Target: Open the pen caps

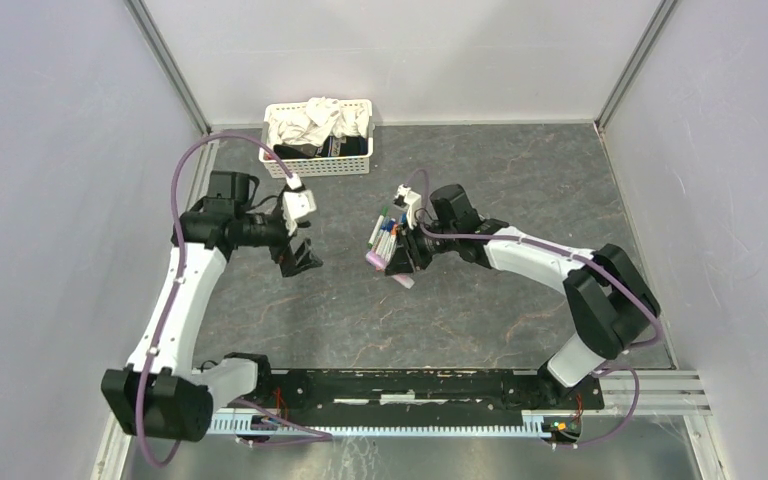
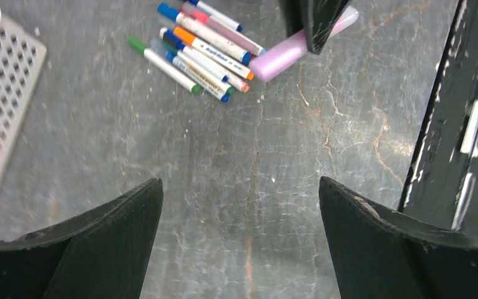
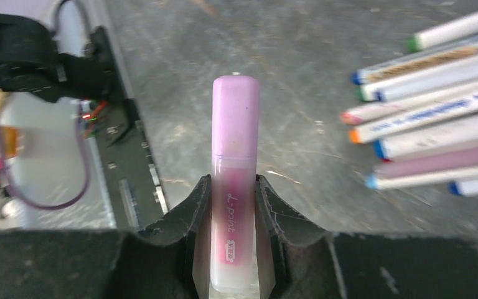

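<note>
We look down on a grey mottled table [image 1: 520, 180] with two robot arms reaching in from its near edge. The right end effector [image 3: 233, 187] is closed on a wide lilac-pink plastic marker pen [image 3: 233, 215], its two dark fingers pressing the translucent pink barrel from either side. The opaque lilac cap [image 3: 235, 115] is on the pen and sticks out past the fingertips, free of them. In the left wrist view the held pen sits low over the table, with one end just beside a cluster of thin white-barrelled marker pens [image 2: 199, 50]. Those pens lie side by side, roughly parallel, near the middle of the table, with ends in blue, green, orange and red. We cannot tell whether the held pen touches them or the table. The left end effector [image 2: 239, 187] is spread wide with nothing between its fingers. It hangs above bare table to the left of the cluster, apart from the pens. Towards the back of the table stands a white perforated plastic basket [image 1: 325, 167] holding crumpled white cloths [image 1: 315, 120].
</note>
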